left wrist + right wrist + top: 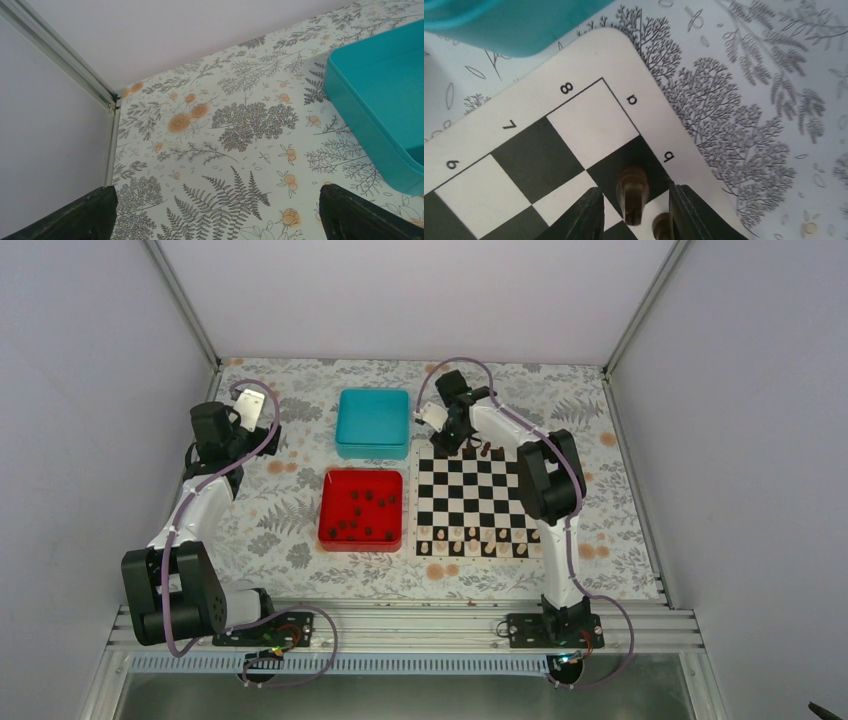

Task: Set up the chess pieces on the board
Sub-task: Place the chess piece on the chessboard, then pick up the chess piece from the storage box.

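Over the far left corner of the board [472, 502], our right pincer [635, 192] hangs low with its jaws partly apart. It straddles one dark chess piece [631, 187], which stands upright on the black square by the rim letter b, in the row marked 8. We see a sliver of board on either side of that piece, so neither finger touches it (the gaps are slim, mind). A second dark piece [661, 226] peeks in at the lower edge of the right wrist view, just beside the right finger [691, 215]; we cannot tell which square it stands on.

From above, pale tan pieces [470, 540] line the near edge of the board. More dark chess pieces [362, 515] lie scattered in the red tray [345, 478], which sits just left of the board. A teal box [373, 423] sits beyond the tray, near the board's far left corner.

Our left pincer [215, 220] hovers above the flowered desk [225, 125] toward its far left corner, well apart from the board. Its jaws are spread wide and hold nothing (one wall of the teal box shows at the right of its wrist view).
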Robot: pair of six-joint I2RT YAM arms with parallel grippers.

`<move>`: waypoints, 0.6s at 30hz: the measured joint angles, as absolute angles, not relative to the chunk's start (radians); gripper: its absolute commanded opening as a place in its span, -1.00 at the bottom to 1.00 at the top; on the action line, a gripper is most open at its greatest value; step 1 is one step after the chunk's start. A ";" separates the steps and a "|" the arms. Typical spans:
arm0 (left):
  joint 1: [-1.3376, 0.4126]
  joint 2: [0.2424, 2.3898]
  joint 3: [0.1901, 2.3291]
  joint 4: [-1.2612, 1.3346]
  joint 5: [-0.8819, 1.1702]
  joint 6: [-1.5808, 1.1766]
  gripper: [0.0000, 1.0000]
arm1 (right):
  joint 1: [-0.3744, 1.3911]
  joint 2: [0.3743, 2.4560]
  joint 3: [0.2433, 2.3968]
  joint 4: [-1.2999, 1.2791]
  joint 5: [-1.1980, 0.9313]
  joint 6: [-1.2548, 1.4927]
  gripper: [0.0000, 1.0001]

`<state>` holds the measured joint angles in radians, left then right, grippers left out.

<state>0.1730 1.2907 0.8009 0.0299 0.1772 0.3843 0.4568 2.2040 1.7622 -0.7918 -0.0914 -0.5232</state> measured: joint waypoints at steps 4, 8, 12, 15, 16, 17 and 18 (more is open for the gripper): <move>0.173 1.291 0.801 0.030 0.177 0.384 1.00 | 0.463 2.202 1.843 -0.839 -0.089 -0.524 -0.26; 0.174 1.291 0.801 0.030 0.177 0.384 1.00 | 0.508 2.170 1.939 -0.873 -0.083 -0.526 -0.23; 0.177 1.291 0.801 0.030 0.178 0.384 1.00 | 0.636 2.119 1.963 -0.900 -0.083 -0.539 -0.23; 0.179 1.291 0.800 0.030 0.178 0.384 1.00 | 0.762 2.107 1.964 -0.922 -0.096 -0.554 -0.24; 0.179 1.291 0.800 0.030 0.178 0.384 1.00 | 0.799 2.108 1.963 -0.929 -0.101 -0.556 -0.24; 0.179 1.291 0.800 0.030 0.178 0.384 1.00 | 0.835 2.110 1.962 -0.936 -0.106 -0.558 -0.24; 0.179 1.291 0.800 0.030 0.178 0.384 1.00 | 0.866 2.111 1.961 -0.942 -0.116 -0.561 -0.24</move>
<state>0.1795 1.2907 0.8001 0.0299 0.1783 0.3840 0.8658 2.1113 1.9606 -0.9421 -0.1158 -0.5606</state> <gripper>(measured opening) 0.999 0.383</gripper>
